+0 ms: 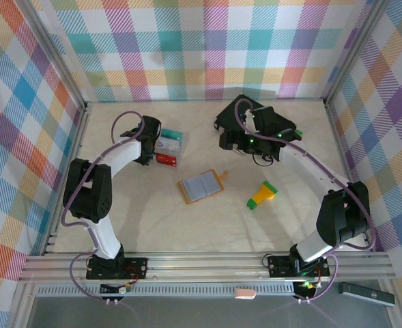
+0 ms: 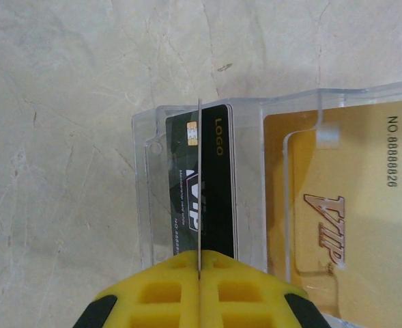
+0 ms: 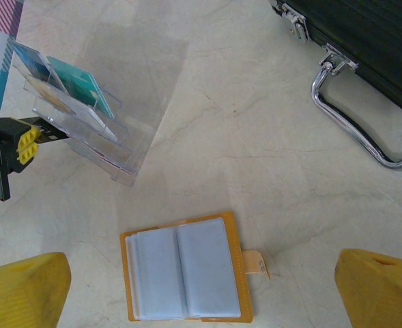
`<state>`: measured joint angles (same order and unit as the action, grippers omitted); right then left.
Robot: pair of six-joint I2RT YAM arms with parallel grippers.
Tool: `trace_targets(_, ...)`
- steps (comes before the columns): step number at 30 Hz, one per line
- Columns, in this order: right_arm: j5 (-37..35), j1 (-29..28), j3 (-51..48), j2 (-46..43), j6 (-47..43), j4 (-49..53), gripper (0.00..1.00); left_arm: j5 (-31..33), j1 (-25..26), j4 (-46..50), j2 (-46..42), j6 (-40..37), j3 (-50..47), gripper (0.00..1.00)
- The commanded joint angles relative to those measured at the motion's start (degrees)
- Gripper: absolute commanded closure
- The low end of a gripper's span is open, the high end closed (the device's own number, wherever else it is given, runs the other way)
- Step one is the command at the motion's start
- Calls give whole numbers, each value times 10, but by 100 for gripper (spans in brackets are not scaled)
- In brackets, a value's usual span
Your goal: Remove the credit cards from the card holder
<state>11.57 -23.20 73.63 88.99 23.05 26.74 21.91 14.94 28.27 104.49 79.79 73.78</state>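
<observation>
Left of the card holder (image 3: 183,273), the left gripper (image 2: 198,255) pinches a credit card (image 2: 198,178); above it, the right gripper (image 3: 201,292) has its fingers wide apart.

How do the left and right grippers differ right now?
The left gripper is shut on a thin card, seen edge-on; the right gripper is open and holds nothing. The left is at the clear card rack; the right points toward the open card holder. Both have yellow fingertips.
</observation>
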Motion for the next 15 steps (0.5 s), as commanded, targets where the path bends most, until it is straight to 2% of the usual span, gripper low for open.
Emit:
trace_targets(1,8,3,18,5,-10,11,1,-7,-10,-11,10,-4,13,97)
trace_targets(8,10,3,21,8,-8,12,1,-32,-11,-28,30,-43,33,82)
trace_targets(15,11,3,21,9,-7,15,1,-36,-11,-31,15,-65,30,76)
